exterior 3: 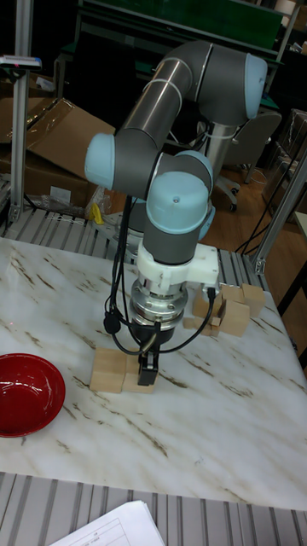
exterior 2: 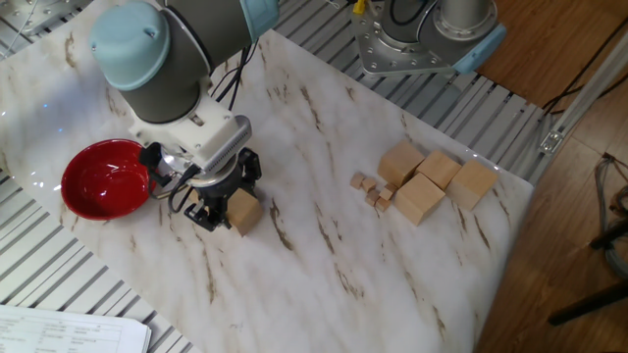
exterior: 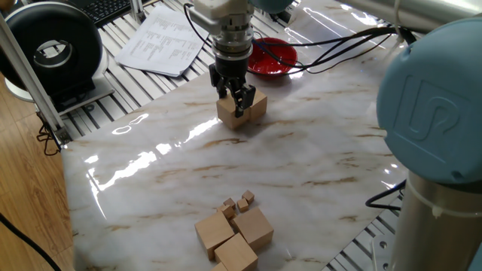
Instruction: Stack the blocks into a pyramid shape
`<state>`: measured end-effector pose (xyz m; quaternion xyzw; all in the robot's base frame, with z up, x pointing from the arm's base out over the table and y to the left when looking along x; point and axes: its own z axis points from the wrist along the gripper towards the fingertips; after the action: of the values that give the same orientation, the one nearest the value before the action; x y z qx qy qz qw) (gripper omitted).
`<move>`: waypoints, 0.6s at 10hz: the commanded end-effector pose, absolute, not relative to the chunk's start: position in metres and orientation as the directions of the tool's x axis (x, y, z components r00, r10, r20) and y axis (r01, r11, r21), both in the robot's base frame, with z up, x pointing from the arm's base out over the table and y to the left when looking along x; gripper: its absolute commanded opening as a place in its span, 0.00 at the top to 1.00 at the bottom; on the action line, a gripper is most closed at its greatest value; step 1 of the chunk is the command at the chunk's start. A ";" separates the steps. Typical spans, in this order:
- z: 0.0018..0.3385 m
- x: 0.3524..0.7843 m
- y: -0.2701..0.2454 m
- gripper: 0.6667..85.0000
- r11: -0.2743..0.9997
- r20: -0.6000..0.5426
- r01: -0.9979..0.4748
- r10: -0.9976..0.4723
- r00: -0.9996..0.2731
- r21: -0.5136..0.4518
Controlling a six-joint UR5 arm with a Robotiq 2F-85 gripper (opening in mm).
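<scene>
Two blocks sit side by side near the red bowl (exterior: 271,58), and the gripper (exterior: 232,102) is down on them with its fingers straddling the nearer block (exterior: 230,114); the jaws look narrowly spread around it, but whether they are actually pinching it or already loose I cannot tell. The second block (exterior: 256,105) touches the first, so my read is that this pair is the start of the pyramid's base row, laid tight so upper cubes can bridge the seam. No stepped stack exists yet, only this one layer. The other large blocks (exterior: 233,233) are clustered well apart at the near table edge, four of them in the other fixed view (exterior 2: 432,181), with a few tiny cubes (exterior: 237,203) just beside them that don't belong in the build. Marble table (exterior: 316,150) between the two groups carries nothing, so transit looks unobstructed. Obstacles worth noting: the bowl close behind the base row, and the tiny cubes crowding the supply pile, which could get nudged during a pick.
</scene>
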<state>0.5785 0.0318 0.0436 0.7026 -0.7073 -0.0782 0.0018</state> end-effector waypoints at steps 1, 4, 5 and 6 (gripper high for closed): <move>0.041 0.576 0.035 1.00 0.014 -0.125 -0.992 -0.992 -0.030 0.128; 0.036 0.575 0.033 1.00 0.012 -0.129 -0.992 -0.991 -0.028 0.126; 0.036 0.576 0.033 1.00 0.012 -0.128 -0.992 -0.991 -0.028 0.124; 0.035 0.576 0.033 1.00 0.012 -0.129 -0.992 -0.991 -0.028 0.123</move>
<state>0.5750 0.0315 0.0360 0.6995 -0.7094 -0.0859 0.0026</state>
